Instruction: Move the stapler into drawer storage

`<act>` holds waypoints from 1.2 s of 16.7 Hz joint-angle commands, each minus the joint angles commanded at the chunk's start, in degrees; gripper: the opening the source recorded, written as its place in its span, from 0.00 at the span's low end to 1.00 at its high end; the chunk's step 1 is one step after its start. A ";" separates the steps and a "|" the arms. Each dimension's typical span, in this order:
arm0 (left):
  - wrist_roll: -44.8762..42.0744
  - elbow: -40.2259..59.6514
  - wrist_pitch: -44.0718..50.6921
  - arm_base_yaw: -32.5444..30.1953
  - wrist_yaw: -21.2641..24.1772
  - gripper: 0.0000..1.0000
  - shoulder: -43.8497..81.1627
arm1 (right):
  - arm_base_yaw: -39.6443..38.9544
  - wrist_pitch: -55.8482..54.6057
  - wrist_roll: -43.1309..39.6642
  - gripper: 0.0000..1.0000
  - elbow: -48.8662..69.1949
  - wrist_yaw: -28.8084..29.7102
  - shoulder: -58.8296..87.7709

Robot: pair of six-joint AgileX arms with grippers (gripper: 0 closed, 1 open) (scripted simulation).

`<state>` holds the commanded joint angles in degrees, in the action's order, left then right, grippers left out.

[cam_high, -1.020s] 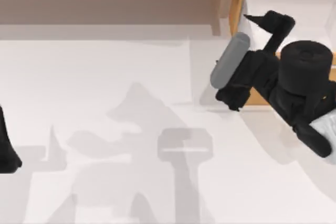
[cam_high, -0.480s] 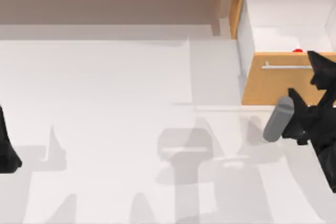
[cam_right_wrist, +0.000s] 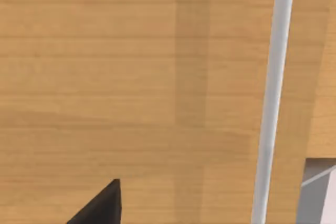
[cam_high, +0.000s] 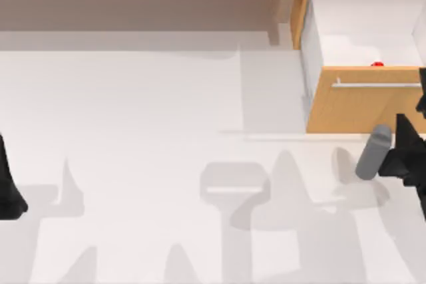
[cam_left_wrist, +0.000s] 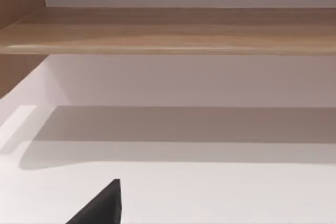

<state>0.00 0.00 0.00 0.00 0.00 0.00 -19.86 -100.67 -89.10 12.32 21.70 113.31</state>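
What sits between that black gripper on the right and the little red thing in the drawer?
In the top view, the drawer's tan front panel with its silver handle stands between the right gripper and the stapler.

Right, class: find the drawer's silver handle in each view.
Top view: the handle lies across the drawer front, upper right.
Right wrist view: the handle crosses that same drawer front, the shared landmark.
Left wrist view: faces the brown shelf instead.
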 joint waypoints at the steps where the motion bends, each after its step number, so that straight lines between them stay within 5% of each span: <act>1: 0.00 0.00 0.00 0.00 0.00 1.00 0.00 | -0.22 0.16 0.07 1.00 0.16 -0.09 0.23; 11: 0.00 0.00 0.00 0.00 0.00 1.00 0.00 | 2.20 4.42 -0.02 1.00 5.39 -2.18 0.94; 20: 0.00 0.00 0.00 0.00 0.00 1.00 0.00 | 2.20 4.42 -0.02 0.32 5.39 -2.18 0.94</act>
<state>0.00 0.00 0.00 0.00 0.00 0.00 -17.66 -96.26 -89.12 17.72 19.52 114.25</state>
